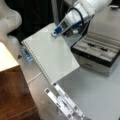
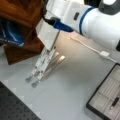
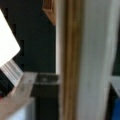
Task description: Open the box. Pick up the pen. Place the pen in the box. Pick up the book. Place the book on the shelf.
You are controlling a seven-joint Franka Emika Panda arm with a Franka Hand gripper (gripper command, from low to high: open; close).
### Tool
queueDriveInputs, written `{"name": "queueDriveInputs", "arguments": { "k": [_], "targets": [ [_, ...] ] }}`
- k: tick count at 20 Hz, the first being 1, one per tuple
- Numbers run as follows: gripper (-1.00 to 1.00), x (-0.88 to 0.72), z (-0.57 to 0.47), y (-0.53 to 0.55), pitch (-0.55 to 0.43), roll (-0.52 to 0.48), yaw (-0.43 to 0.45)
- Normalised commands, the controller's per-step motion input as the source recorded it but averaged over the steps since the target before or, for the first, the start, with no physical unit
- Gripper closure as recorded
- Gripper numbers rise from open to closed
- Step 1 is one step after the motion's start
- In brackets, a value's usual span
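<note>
One blue-tipped white gripper (image 1: 58, 32) is pinching the top edge of the large, flat, pale grey-white spiral-bound book (image 1: 51, 53), seemingly light, stiff enough for an edge hold.

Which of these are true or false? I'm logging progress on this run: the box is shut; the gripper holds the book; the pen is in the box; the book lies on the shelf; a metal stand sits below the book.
1. The box is shut. False: it stands open, grey compartments showing.
2. The gripper holds the book. True: it grips the book's top edge, and the book hangs tilted in the air.
3. The pen is in the box. True: a thin dark pen lies in a compartment.
4. The book lies on the shelf. False: it is held up beside the shelf, not resting on it.
5. A metal stand sits below the book. True in a front view.
</note>
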Motion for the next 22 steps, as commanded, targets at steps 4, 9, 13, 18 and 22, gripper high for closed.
{"name": "queueDriveInputs", "arguments": {
  "k": [4,9,13,18,22],
  "targets": [
    [1.00,0.05,0.18,-0.08,0.006,0.118,-0.387],
    [1.00,0.03,0.20,-0.07,-0.025,0.051,-0.342],
    [1.00,0.06,0.18,-0.05,-0.038,-0.002,-0.216],
    [1.00,0.07,0.20,-0.03,-0.043,-0.073,-0.069],
    [1.00,0.08,0.29,-0.08,-0.030,-0.077,-0.019]
  ]
}}
